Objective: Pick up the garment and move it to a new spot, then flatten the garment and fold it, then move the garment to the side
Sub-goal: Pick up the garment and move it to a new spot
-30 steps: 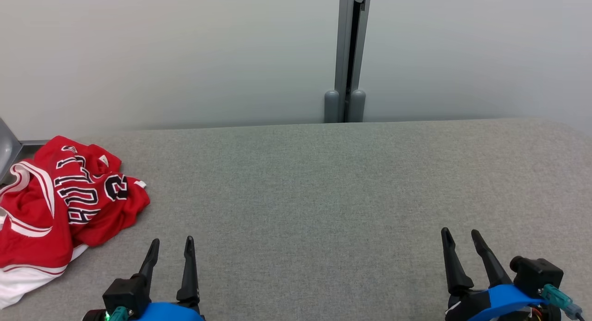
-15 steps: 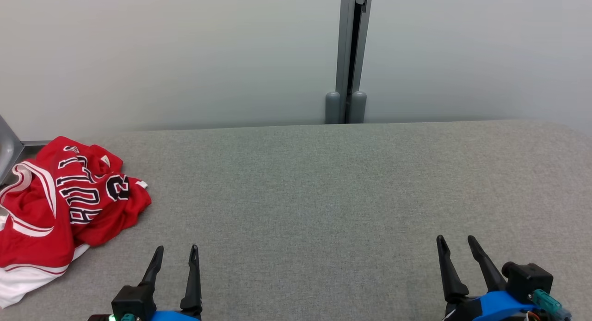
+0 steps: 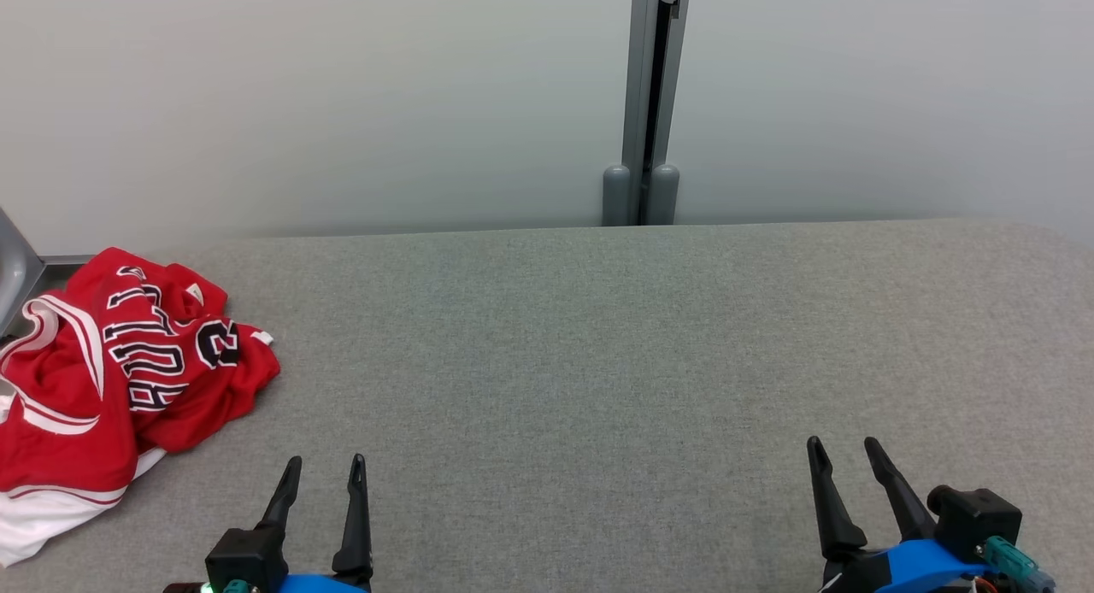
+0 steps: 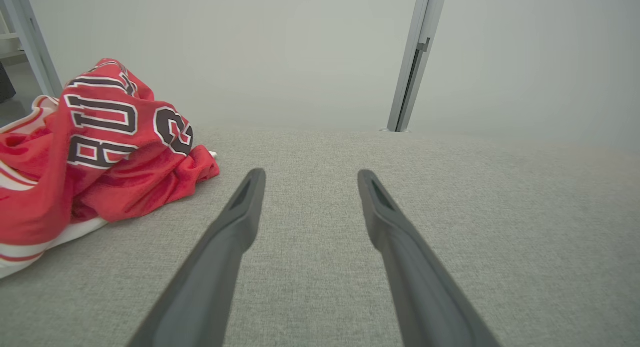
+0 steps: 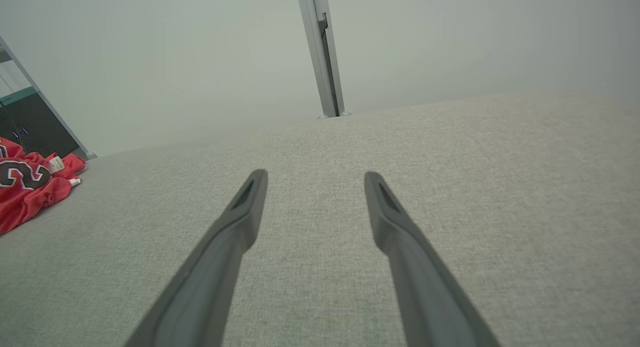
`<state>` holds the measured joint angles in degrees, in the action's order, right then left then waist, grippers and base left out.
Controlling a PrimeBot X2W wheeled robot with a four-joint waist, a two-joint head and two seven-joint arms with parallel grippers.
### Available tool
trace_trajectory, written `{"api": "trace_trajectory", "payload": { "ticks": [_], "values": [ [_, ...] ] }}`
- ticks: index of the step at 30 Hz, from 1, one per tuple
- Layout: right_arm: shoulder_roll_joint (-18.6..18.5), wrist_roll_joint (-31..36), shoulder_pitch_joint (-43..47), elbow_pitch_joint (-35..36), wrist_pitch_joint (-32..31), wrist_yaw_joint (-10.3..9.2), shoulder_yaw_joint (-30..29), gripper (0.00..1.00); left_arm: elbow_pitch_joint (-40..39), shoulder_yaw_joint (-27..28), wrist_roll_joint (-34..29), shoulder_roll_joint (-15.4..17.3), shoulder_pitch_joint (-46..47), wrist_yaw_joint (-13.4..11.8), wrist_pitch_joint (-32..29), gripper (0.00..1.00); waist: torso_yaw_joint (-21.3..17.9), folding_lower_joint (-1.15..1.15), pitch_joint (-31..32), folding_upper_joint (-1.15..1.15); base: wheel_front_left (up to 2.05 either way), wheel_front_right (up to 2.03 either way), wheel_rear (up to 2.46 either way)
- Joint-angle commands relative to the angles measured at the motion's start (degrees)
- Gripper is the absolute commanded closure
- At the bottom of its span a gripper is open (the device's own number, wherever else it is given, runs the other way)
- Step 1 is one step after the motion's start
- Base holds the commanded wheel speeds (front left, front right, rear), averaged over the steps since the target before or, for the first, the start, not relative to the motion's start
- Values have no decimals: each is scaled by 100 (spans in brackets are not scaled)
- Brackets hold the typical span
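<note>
Grey fabric surface (image 3: 598,362) spans the work area, backed by one pale wall (image 3: 342,106) with one grey post (image 3: 654,106) at twelve o'clock. We record one garment (image 3: 102,379), a red jersey with white trim and dark lettering. It lies crumpled in a heap at nine o'clock, at the left edge of the surface. We count two grippers, each with two dark fingers pointing toward twelve. We find the left gripper (image 3: 326,460) at seven o'clock, jaws spread and empty. It is near the garment but apart from it. We find the right gripper (image 3: 842,443) at five o'clock, jaws likewise spread and empty, well apart from the garment.
</note>
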<state>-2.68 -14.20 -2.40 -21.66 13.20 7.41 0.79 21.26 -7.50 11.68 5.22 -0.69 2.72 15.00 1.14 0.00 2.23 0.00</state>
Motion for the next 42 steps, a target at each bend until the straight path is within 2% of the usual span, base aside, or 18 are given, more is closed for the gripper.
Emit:
{"api": "trace_trajectory", "payload": {
  "ticks": [1,5,10,22,29,32,42],
  "values": [
    [-38,-25,-41,-22,30,15,-4,0,-13,22,16,30,93,-16,28,0,0,0,0,0,0,0,0],
    [-37,-6,-21,2,39,15,-26,0,-22,-1,-6,37,120,-2,27,0,55,0,-18,0,0,0,0],
    [-35,121,11,88,3,15,-62,0,-80,-34,-73,75,163,-25,23,0,420,0,-82,0,0,0,0],
    [-34,118,-13,193,-53,9,-20,0,-232,61,-91,139,62,-79,23,0,2055,0,-177,0,0,0,0],
    [-35,41,-60,131,-22,9,139,0,-226,89,-76,165,5,-86,23,0,2750,0,-158,0,0,0,0],
    [-35,55,-113,117,-31,8,197,0,-250,134,-48,178,-29,-113,23,0,2855,0,-160,0,0,0,0],
    [-35,66,-99,22,-8,9,197,0,-386,267,34,170,-81,-164,23,0,2846,0,-148,0,0,0,0]
  ]
}}
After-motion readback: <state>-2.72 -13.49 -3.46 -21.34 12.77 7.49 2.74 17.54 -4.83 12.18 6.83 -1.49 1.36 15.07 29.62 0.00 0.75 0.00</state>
